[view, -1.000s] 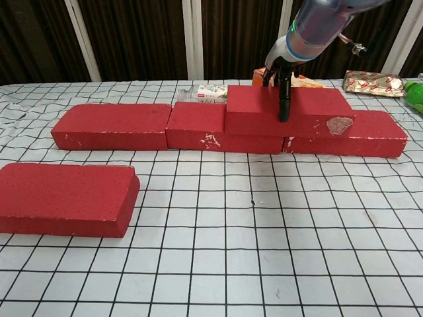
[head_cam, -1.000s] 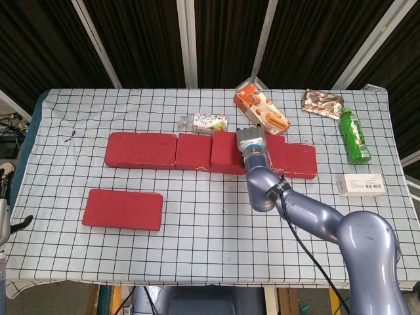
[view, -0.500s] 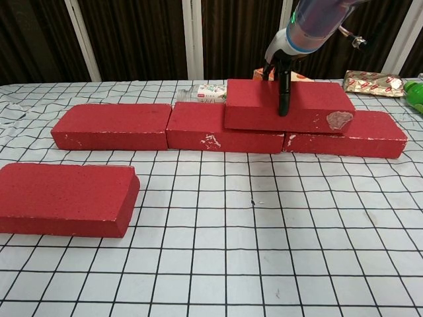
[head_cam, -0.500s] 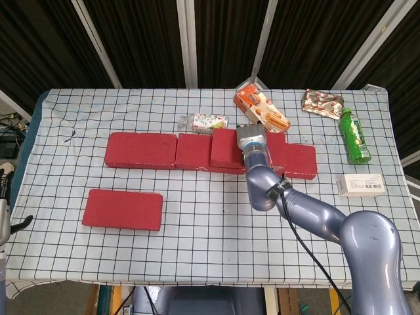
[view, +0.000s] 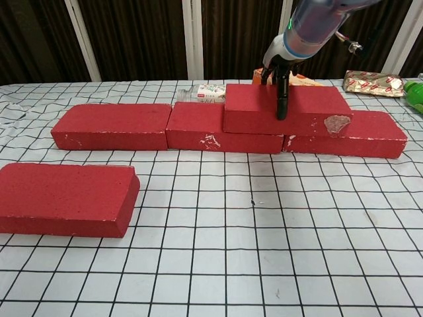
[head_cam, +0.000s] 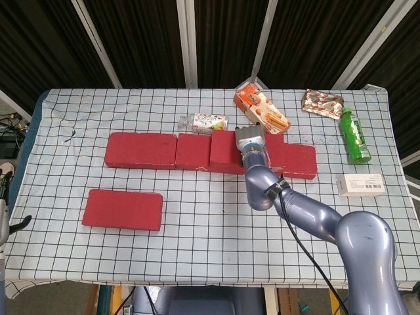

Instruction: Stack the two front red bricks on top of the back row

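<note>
Bricks (view: pixel 198 125) on checked tablecloth (view: pixel 277 251) (dark backdrop)

My right arm (head_cam: pixel 308 216) is a run of glossy blue-grey rounded shells, with a thin black cable trailing along its side and a black band around the forearm. It narrows to a lighter silver-grey wrist cuff, and a small green light glows on the casing in the chest view. My right hand (view: pixel 280 72) shows a broad pale-grey back and slim black fingers (view: pixel 281 99), its palm apparently hidden.
</note>
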`<state>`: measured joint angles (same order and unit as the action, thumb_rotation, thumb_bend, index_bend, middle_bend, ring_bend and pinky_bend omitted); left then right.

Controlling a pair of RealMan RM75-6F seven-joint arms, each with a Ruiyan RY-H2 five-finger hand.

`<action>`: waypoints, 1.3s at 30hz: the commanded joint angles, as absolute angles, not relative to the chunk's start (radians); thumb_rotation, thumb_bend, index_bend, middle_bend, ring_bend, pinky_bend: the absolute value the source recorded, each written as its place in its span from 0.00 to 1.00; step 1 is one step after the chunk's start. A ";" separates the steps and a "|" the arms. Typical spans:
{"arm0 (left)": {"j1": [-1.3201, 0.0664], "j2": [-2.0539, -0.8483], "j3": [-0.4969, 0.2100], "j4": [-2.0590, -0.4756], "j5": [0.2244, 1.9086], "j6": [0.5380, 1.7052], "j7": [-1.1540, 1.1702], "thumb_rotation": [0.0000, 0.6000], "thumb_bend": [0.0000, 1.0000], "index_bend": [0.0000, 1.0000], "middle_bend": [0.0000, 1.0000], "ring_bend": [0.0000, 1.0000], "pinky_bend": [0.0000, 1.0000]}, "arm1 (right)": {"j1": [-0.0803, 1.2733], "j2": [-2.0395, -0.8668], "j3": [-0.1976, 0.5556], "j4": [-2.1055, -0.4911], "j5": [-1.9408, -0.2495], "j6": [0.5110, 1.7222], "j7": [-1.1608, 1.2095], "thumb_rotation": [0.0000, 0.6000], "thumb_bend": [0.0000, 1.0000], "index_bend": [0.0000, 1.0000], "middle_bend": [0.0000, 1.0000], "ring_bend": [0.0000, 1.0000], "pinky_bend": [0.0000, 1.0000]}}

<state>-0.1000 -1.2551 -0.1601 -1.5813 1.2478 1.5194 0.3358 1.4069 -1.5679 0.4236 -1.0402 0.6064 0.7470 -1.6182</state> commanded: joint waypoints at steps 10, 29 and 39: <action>-0.100 -1.255 -0.159 -1.582 1.250 1.522 0.334 1.00 0.10 0.08 0.00 0.00 0.11 | 1.396 -1.583 0.428 -1.025 0.606 0.745 -1.625 1.00 0.17 0.45 0.32 0.19 0.00; -0.103 -1.257 -0.157 -1.582 1.248 1.517 0.340 1.00 0.10 0.08 0.00 0.00 0.11 | 1.393 -1.579 0.461 -1.034 0.642 0.782 -1.664 1.00 0.17 0.16 0.18 0.08 0.00; -0.104 -1.259 -0.158 -1.583 1.241 1.517 0.348 1.00 0.10 0.08 0.00 0.00 0.11 | 1.390 -1.589 0.478 -1.026 0.635 0.795 -1.674 1.00 0.17 0.09 0.13 0.07 0.00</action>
<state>-0.1043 -1.2590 -0.1584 -1.5825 1.2407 1.5172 0.3484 1.3905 -1.5885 0.4775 -1.0268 0.6355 0.7945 -1.6738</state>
